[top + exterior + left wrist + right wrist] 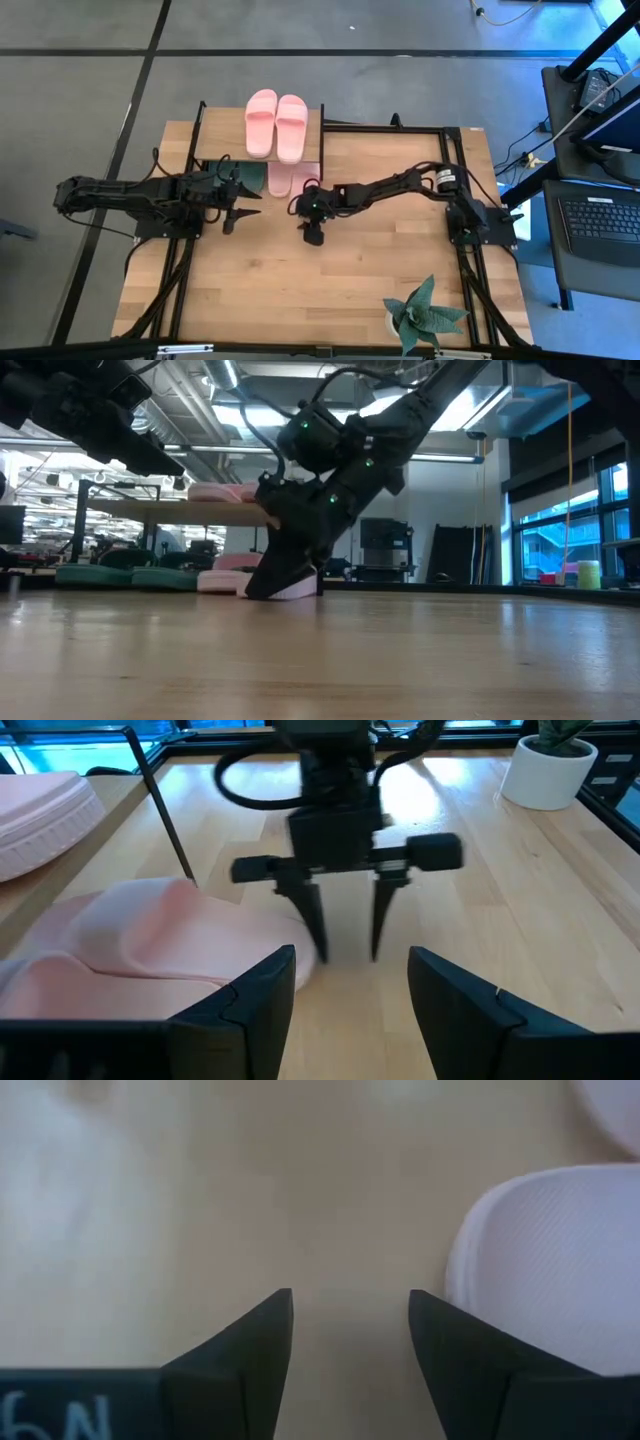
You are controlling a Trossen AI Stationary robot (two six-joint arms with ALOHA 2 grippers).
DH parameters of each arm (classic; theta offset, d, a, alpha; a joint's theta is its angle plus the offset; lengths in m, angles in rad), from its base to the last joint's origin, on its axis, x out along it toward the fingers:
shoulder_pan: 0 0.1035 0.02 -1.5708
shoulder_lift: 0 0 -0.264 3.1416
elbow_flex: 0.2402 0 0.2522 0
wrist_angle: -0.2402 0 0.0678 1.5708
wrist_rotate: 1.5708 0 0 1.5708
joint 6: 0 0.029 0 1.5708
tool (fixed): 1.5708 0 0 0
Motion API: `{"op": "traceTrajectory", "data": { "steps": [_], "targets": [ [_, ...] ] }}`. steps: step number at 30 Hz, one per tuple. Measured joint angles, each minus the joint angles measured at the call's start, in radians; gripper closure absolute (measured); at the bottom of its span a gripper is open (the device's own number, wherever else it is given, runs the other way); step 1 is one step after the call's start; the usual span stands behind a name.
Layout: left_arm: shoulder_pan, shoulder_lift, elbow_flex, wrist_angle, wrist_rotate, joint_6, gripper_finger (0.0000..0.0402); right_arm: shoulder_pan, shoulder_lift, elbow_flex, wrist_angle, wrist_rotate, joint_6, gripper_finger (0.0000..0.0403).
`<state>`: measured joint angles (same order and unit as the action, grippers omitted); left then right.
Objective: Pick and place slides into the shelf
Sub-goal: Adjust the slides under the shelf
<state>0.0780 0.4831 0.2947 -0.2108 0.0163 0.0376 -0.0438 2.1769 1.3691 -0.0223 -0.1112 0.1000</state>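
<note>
Slides (275,124) in pink are seen on the shelf (215,147), more pink ones (282,180) and green ones (247,175) tucked beneath it, while both pincers, left (250,204) and right (311,236), are held apart, empty, above the desk (330,280) just beside it.
</note>
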Motion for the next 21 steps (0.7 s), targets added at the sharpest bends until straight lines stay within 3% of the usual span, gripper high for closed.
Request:
{"op": "traceTrajectory", "data": {
  "steps": [5, 21],
  "targets": [
    [0.000, 0.000, 0.000, 0.000, 0.000, 0.000, 0.0216, -0.028, 0.000, -0.001, -0.008, 0.049, -0.005, 0.0201],
    [0.000, 0.000, 0.000, -0.007, -0.015, -0.004, 0.0216, -0.092, -0.009, -0.002, -0.012, 0.025, -0.031, 0.0201]
  ]
}}
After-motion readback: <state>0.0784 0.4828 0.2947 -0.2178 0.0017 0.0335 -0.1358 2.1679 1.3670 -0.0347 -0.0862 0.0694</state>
